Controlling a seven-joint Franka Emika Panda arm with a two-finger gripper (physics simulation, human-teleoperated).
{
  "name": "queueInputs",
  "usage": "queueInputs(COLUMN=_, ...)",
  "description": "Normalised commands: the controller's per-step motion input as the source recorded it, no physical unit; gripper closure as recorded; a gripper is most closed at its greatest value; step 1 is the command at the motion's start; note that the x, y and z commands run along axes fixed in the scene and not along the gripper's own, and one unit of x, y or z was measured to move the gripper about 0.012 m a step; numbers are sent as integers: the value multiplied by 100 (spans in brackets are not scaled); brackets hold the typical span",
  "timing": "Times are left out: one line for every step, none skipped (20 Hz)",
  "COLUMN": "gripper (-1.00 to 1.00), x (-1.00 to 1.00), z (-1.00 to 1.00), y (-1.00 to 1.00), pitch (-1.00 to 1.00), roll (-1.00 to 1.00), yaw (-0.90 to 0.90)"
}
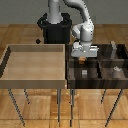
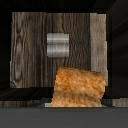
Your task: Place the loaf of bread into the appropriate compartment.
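**Bread held over the bin, cube cell below**

A wooden plank floor lay behind two raised stands: a light tan tray (image 1: 35, 62) toward the exterior view's left and a dark-brown four-cell bin (image 1: 75, 75) toward its right. The gripper (image 1: 83, 58) hung over the bin's cell nearest the tray on the side away from the robot, clenched on the loaf of bread (image 1: 82, 61), a small orange-brown lump showing just beneath the fingers.

In the wrist view the loaf of bread (image 2: 79, 86) filled the near foreground, and past it lay the compartment (image 2: 30, 55) with its wood-grain floor and a small pale grey cube (image 2: 58, 44). The cube sat clear of the loaf, so the cell appeared to lie almost straight below the grasp.

The fingertips themselves were hidden behind the bread, and the loaf's long axis could not be judged. How high it hung above the cell floor was unclear.
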Motion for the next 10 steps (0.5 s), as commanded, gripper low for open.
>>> queueInputs(gripper=100, x=100, z=0, y=0, pitch=0, roll=0, yaw=0)
queueInputs(gripper=100, x=100, z=0, y=0, pitch=0, roll=0, yaw=0)
queueInputs(gripper=100, x=100, z=0, y=0, pitch=0, roll=0, yaw=0)
queueInputs(gripper=100, x=100, z=0, y=0, pitch=0, roll=0, yaw=0)
queueInputs(gripper=-100, x=0, z=0, y=0, pitch=0, roll=0, yaw=0)
queueInputs(gripper=-100, x=0, z=0, y=0, pitch=0, roll=0, yaw=0)
queueInputs(gripper=-100, x=0, z=0, y=0, pitch=0, roll=0, yaw=0)
queueInputs(gripper=-100, x=0, z=0, y=0, pitch=0, roll=0, yaw=0)
queueInputs(gripper=-100, x=0, z=0, y=0, pitch=0, roll=0, yaw=0)
queueInputs(gripper=-100, x=0, z=0, y=0, pitch=0, roll=0, yaw=0)
